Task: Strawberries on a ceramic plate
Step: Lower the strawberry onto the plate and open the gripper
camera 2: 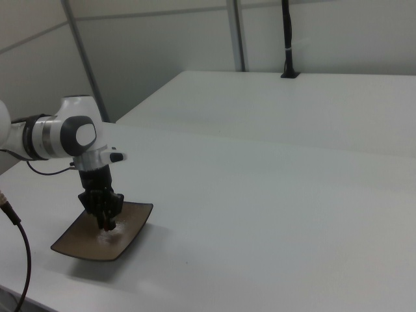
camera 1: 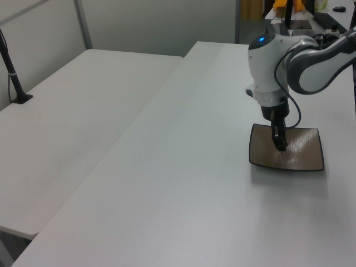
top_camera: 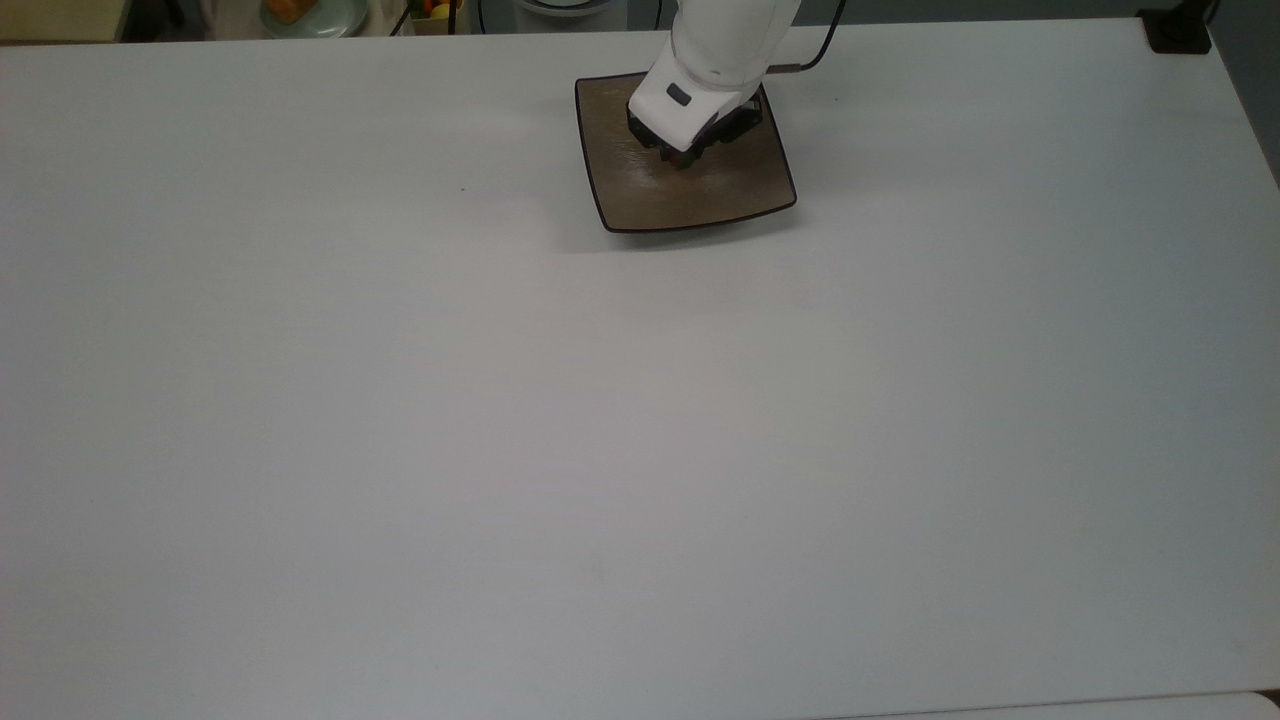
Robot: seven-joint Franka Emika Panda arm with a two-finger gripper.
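White worktop [top_camera: 640,420] fills my screens, with a second pale table [camera 1: 72,111] alongside it in the left view and grey wall panels behind. Near the top view's upper edge sits the ceramic plate [top_camera: 735,190], square, glossy tan-brown with a thin dark rim and upturned corners. My arm [camera 1: 303,64] reaches down over it, the tool [top_camera: 683,160] pointing at the plate's middle and hanging low above the glaze. The strawberry [camera 2: 106,228] shows as a small spot of dark red pinched at the very tips of the tool, so I read the tool as narrowed onto the fruit. In the right view that red spot lies just over the plate's surface; I cannot tell whether it touches. In the left view the black fingers [camera 1: 278,138] stand nearly upright against the plate's centre. Beyond the worktop's far edge in the top view, a pale green dish [top_camera: 315,14] holds something orange.
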